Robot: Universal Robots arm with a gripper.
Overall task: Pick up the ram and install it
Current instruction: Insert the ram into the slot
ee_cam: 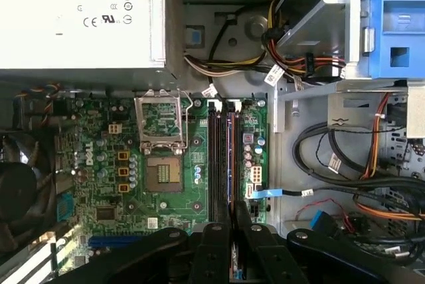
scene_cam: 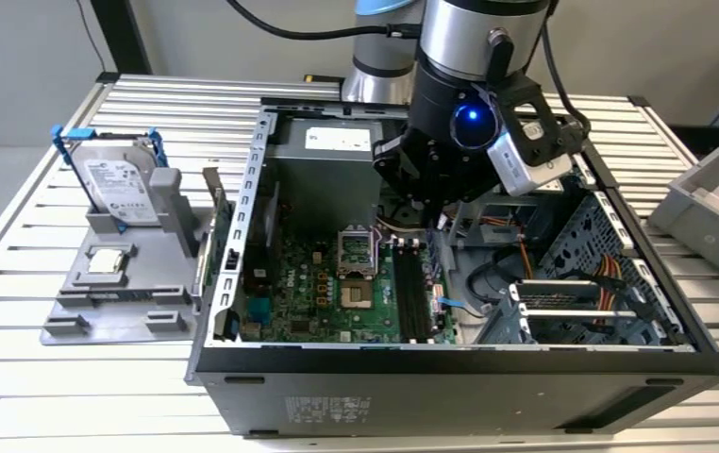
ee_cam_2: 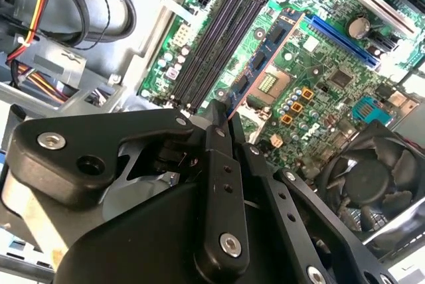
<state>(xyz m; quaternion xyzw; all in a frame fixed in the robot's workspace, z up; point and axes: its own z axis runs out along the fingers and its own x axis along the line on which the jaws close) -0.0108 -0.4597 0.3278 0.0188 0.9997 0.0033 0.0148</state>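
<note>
The ram (ee_cam_2: 269, 48), a thin board with a row of black chips, is clamped between the fingers of the gripper (ee_cam_2: 226, 121) inside the open computer case (scene_cam: 460, 363). The second wrist view shows it running out from the fingertips over the green motherboard (ee_cam_2: 319, 98). It lies lengthwise over the dark memory slots (ee_cam_2: 219, 38).

In the first wrist view the ram (ee_cam: 230, 164) appears edge-on, a narrow line over the slots (ee_cam: 216, 164), with the gripper (ee_cam: 231, 214) closed on its near end. Whether the stick touches a slot cannot be told.

In the exterior view the gripper (scene_cam: 442, 203) hangs low in the far half of the case, above the motherboard (scene_cam: 334, 293).

At the exterior view's left, right beside the case, a grey holder (scene_cam: 108, 316) stands on the slatted table (scene_cam: 32, 396). It carries an upright silver hard drive (scene_cam: 118, 184) in a blue frame and a small square CPU chip (scene_cam: 107, 261).
</note>
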